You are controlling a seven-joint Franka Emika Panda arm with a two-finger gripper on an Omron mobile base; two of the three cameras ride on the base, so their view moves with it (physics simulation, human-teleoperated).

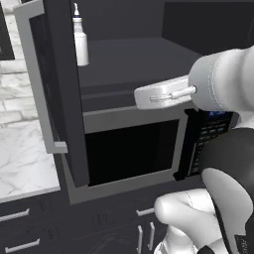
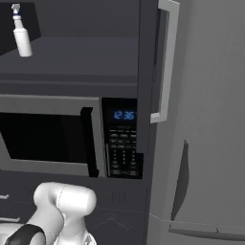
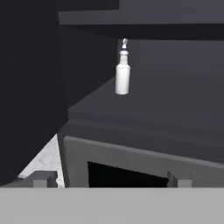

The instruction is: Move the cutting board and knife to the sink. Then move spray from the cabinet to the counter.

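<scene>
Nearest the cameras, the white arm's elbow and forearm rise in front of a row of dark drawers with pale bar handles. Beyond them is a built-in microwave [image 2: 62, 139] with a dark window, a grey frame and a lit blue clock on its key panel. To the left lies the white marble tabletop [image 1: 22, 154] with grey veining, backed by pale tile. To the right stands a tall grey refrigerator [image 2: 206, 119]. The hand [image 1: 161, 94] hovers in front of the open cabinet [image 1: 59, 89] above the microwave; whether its fingers are spread or closed I cannot tell. Deepest in, the spray [image 3: 123, 74] stands upright on the dark cabinet shelf, toward the back left, apart from the hand.
</scene>
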